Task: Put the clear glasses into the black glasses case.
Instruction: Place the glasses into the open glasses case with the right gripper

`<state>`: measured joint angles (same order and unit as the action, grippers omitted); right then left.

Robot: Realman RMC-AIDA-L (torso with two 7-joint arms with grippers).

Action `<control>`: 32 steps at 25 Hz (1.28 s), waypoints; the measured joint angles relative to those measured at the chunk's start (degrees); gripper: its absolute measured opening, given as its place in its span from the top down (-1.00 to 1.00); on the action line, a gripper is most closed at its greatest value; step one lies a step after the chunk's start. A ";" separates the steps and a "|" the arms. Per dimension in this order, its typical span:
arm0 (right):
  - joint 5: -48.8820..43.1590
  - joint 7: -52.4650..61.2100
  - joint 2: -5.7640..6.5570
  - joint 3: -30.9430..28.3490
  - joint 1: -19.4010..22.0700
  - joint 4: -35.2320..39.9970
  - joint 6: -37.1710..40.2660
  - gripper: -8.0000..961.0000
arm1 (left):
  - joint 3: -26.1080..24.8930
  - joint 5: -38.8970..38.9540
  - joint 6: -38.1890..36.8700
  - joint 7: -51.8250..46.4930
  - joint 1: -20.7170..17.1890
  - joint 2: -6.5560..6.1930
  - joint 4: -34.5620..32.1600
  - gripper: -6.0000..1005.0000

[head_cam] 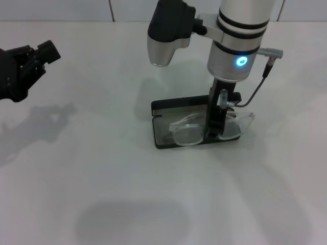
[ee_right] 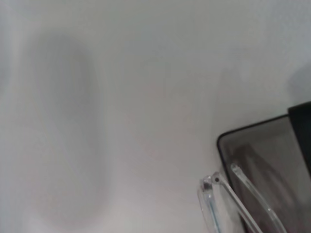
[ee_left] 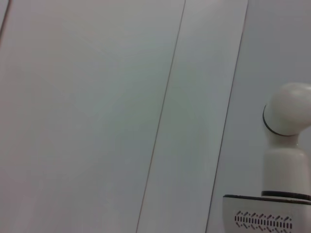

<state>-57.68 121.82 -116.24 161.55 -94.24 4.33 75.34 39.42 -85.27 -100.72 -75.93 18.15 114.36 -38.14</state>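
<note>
The black glasses case (head_cam: 164, 107) lies open on the white table, a little right of centre in the head view. The clear glasses (head_cam: 186, 133) are held just above its grey inside, with one lens end and arm sticking out past the case's right edge. My right gripper (head_cam: 215, 132) comes straight down at the middle of the frame and is shut on the clear glasses. The right wrist view shows a corner of the case (ee_right: 272, 145) and the tips of the clear arms (ee_right: 228, 194) at its edge. My left gripper (head_cam: 25, 66) is parked far off at the left.
The white table (head_cam: 102, 178) spreads out on all sides of the case, with only arm shadows on it. The left wrist view shows pale wall panels and a white robot part (ee_left: 286, 145).
</note>
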 joint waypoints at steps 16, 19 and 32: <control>-2.75 -1.03 -0.05 -0.18 -0.23 0.20 -4.16 0.74 | -0.14 0.02 0.12 1.32 1.38 0.11 1.44 0.85; -2.79 -1.20 -0.03 -0.19 0.04 1.12 -4.78 0.74 | -0.13 0.02 0.14 1.32 1.37 0.16 1.44 0.85; -2.80 -1.41 -0.03 -0.19 1.27 1.72 -5.02 0.66 | 0.04 0.02 0.18 1.32 1.35 0.61 1.40 0.85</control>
<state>-60.48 120.41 -116.27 161.37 -92.97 6.06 70.32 39.46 -85.25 -100.54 -74.62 19.51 114.97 -36.74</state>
